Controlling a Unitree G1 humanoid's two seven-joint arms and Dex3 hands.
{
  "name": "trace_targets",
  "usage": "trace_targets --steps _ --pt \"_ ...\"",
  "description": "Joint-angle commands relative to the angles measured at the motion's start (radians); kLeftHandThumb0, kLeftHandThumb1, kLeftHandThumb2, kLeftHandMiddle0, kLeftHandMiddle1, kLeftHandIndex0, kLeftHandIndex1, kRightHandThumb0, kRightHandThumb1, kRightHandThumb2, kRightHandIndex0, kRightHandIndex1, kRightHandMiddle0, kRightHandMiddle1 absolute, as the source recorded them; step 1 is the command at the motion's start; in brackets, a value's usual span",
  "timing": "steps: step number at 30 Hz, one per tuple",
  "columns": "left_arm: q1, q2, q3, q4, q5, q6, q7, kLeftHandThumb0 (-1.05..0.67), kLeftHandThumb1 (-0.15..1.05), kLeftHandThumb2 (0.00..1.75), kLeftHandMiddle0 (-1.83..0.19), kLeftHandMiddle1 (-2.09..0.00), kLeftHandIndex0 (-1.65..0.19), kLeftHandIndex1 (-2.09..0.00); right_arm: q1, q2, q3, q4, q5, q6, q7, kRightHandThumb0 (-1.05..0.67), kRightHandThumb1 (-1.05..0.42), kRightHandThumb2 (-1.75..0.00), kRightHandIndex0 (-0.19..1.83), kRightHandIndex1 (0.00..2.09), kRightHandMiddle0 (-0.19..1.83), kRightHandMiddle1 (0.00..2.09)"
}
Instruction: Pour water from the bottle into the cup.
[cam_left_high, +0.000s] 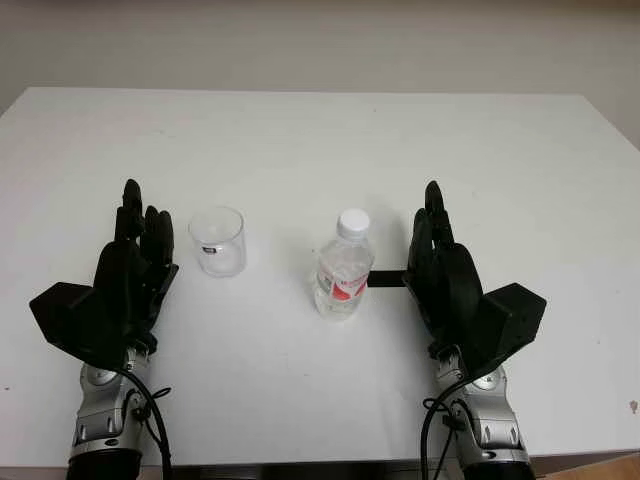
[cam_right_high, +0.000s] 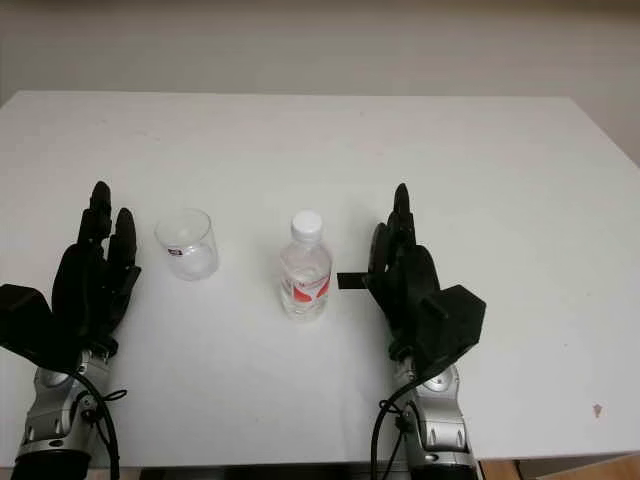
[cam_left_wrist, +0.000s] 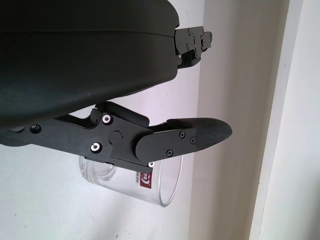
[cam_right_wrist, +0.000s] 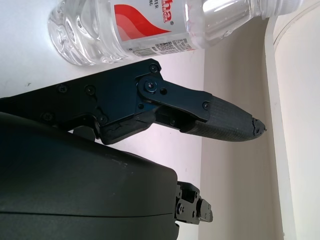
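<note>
Standing upright on the white table (cam_left_high: 300, 140): capped clear plastic water bottle (cam_left_high: 343, 266) and clear glass cup (cam_left_high: 218, 241). Right hand (cam_left_high: 440, 262) open beside bottle, left hand (cam_left_high: 138, 262) open beside cup, neither touching.

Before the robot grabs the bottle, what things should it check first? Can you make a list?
1. Bottle standing upright on the table: ok.
2. Bottle cap on: it is, so not ok for pouring yet.
3. Cup upright, mouth up, looks empty: ok.
4. Right hand open beside the bottle, not touching it: ok.
5. Left hand open beside the cup, holding nothing: ok.
6. Gap between cup and bottle, so neither gets bumped: ok.
</note>
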Motion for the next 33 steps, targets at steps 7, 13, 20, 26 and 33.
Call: trace_targets --steps 7,13,20,26,33 --pt "-0.028 -0.016 -0.003 0.008 -0.006 0.009 0.005 -0.63 1.05 0.51 0.13 -0.05 0.13 -0.05 -0.026 -0.004 -0.006 0.02 0.006 -0.024 0.006 -0.8 -1.05 -0.72 -0.19 0.0 -0.19 0.0" --pt "-0.047 -0.022 0.0 0.038 -0.002 -0.002 0.008 -0.63 1.05 0.51 0.14 -0.05 0.13 -0.05 -0.049 -0.033 -0.012 0.045 0.021 -0.048 0.062 -0.9 -1.05 -0.64 -0.19 0.0 -0.19 0.0" --pt "-0.056 -0.021 0.0 0.053 -0.003 -0.016 0.004 -0.64 1.05 0.51 0.14 -0.05 0.14 -0.05 -0.092 -0.106 -0.027 0.091 0.078 -0.164 0.223 -1.04 -1.05 -0.34 -0.19 0.0 -0.19 0.0" --pt "-0.065 -0.021 0.0 0.049 -0.003 -0.006 0.013 -0.65 1.05 0.49 0.13 -0.06 0.13 -0.06 -0.088 -0.148 0.007 0.026 0.068 -0.149 0.291 -1.05 -1.04 -0.12 -0.19 0.0 -0.19 0.0" --pt "-0.067 -0.019 -0.001 0.041 -0.004 0.0 0.01 -0.65 1.05 0.5 0.14 -0.05 0.14 -0.05 -0.08 -0.163 0.06 -0.05 0.109 -0.059 0.378 -1.05 -0.97 -0.04 -0.19 0.0 -0.19 0.0"
